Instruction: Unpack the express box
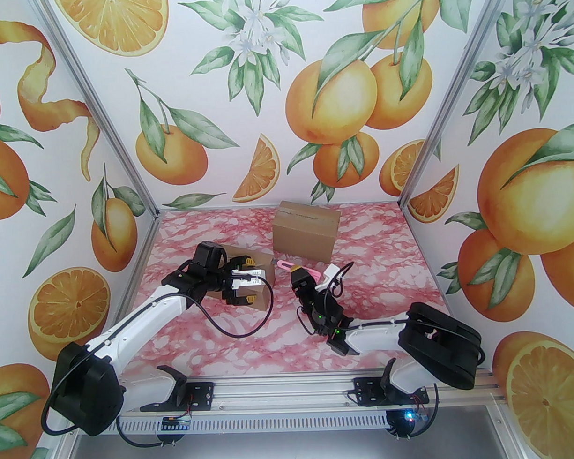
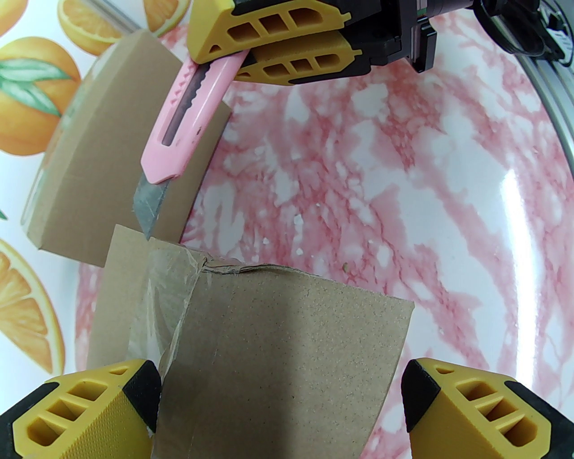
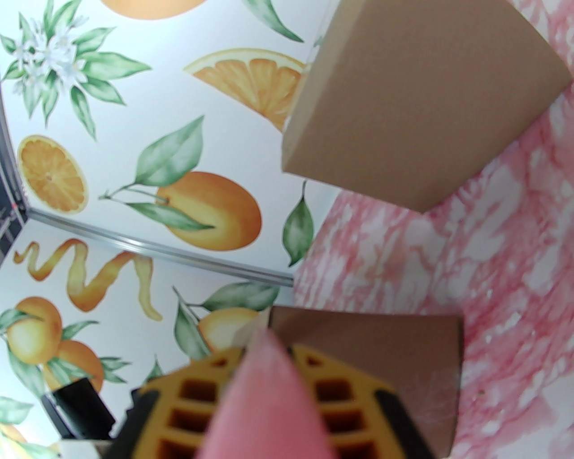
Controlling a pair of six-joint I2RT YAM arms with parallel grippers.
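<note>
The express box (image 2: pixel 287 354), a small brown carton with clear tape along its top seam, lies left of centre on the table (image 1: pixel 262 261). My left gripper (image 1: pixel 249 281) straddles it with jaws wide, one finger (image 2: pixel 89 403) against each side. My right gripper (image 1: pixel 295 269) is shut on a pink utility knife (image 2: pixel 188 121). The knife's bare blade (image 2: pixel 145 210) points down at the box's taped edge. In the right wrist view the knife (image 3: pixel 269 394) sits between my yellow fingers (image 3: pixel 345 403), with the box (image 3: pixel 381 354) just beyond.
A larger closed cardboard box (image 1: pixel 306 235) stands at the back centre, also seen close behind the knife (image 2: pixel 98 148) and in the right wrist view (image 3: pixel 417 103). Orange-print walls enclose the pink marbled table (image 1: pixel 387 267). Open tabletop lies to the right and near side.
</note>
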